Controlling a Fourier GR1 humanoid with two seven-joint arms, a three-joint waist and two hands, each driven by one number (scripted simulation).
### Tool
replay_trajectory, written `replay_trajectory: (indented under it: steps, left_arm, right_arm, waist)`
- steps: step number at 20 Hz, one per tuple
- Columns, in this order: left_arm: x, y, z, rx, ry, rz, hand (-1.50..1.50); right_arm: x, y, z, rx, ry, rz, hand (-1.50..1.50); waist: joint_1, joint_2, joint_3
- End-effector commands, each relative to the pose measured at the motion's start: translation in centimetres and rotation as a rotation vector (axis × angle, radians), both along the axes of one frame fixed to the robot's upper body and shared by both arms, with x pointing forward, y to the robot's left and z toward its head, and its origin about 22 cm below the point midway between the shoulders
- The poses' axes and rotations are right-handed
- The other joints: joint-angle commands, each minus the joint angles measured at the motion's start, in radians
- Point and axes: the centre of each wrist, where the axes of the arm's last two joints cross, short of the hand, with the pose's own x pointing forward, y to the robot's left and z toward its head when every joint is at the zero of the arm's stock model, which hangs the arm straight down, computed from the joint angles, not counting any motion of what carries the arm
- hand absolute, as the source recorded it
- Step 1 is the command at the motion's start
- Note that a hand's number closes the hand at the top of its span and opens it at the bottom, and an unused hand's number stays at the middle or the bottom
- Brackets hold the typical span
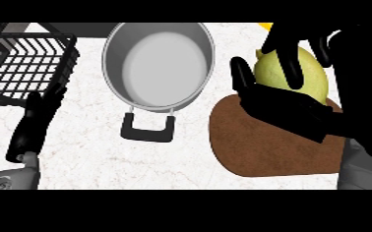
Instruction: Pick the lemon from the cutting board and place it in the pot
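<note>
My right hand (287, 105) has fingers (291, 66) clamped round the lemon (270, 76), over the board (269, 150), ready for the pot (158, 64). Left hand (33, 123) rests, fingers straight.

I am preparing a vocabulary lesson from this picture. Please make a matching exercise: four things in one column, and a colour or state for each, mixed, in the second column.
1 lemon
2 pot
3 cutting board
4 wire basket

a brown, at the lower right
b held by the right robot hand
c black, at the upper left
d grey, with a black handle

Pairs: 1-b, 2-d, 3-a, 4-c
</note>
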Motion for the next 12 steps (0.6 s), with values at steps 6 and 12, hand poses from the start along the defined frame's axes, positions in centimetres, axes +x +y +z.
replay_trajectory:
  steps: [6, 12]
  left_arm:
    - [1.7, -0.4, 0.0, 0.002, -0.012, 0.027, 0.0]
    - [1.7, -1.0, -0.4, -0.013, -0.011, 0.008, 0.0]
  right_arm:
    - [4.0, 8.4, -0.8, -0.031, 0.164, 0.027, 1.5]
    - [8.0, 12.5, -1.8, -0.087, 0.28, 0.059, 1.5]
  waist:
    - [-0.004, 0.006, 0.0]
    - [0.012, 0.009, 0.0]
